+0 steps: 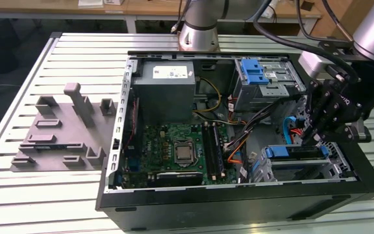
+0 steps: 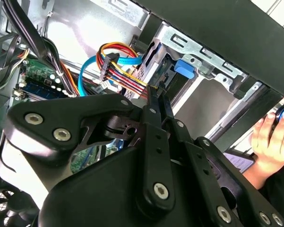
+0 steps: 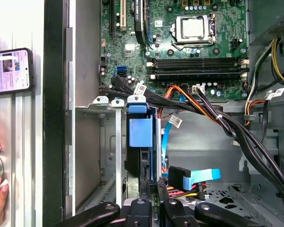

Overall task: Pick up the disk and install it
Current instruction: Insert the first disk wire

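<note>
Open PC case (image 1: pixel 239 204) on slatted table (image 1: pixel 18 204), motherboard (image 1: pixel 174 146) exposed. Disk (image 1: pixel 295 152) w/ blue bracket already sits edge-on in the drive cage (image 1: pixel 343 168) at the front corner. Gripper (image 1: pixel 308 139) right above it; fingers look close together at the disk's edge, can't tell if clamped. Disk prob rigid, fairly heavy, shock-sensitive; grab by bracket sides, not label/connectors.

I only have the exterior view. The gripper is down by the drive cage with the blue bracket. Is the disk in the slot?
Observer: In the first wrist view the disk stands on edge inside the cage, with the gripper at its near edge.
Operator: Any cables close by?
Observer: A blue connector with red and yellow wires lies right beside the gripper.
Operator: Anything outside the case?
Observer: A person's hand and a phone are just beyond the case wall.
</note>
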`<state>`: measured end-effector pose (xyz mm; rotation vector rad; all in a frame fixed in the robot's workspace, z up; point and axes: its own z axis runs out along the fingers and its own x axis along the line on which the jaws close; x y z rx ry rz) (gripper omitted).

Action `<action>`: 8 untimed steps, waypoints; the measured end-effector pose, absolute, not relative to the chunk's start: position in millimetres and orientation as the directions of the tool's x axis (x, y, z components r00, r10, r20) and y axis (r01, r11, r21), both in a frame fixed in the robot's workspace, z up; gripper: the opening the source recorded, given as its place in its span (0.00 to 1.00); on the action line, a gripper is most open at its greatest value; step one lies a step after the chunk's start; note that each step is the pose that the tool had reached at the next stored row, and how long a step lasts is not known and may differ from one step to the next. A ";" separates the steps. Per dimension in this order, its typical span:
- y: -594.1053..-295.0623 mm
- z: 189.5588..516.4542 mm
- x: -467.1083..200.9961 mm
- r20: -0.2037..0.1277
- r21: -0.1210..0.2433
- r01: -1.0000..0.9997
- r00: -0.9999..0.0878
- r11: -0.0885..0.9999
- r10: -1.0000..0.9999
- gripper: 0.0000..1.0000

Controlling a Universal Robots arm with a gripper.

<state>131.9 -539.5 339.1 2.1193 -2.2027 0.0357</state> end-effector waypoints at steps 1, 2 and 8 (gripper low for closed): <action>-539.5 338.8 132.3 0.077 0.042 -0.998 -0.037 0.040 -0.996 0.16; -539.5 338.5 133.0 0.077 0.042 -0.998 -0.037 0.040 -0.996 0.16; -541.4 337.4 134.3 0.077 0.042 -0.998 -0.037 0.041 -0.996 0.16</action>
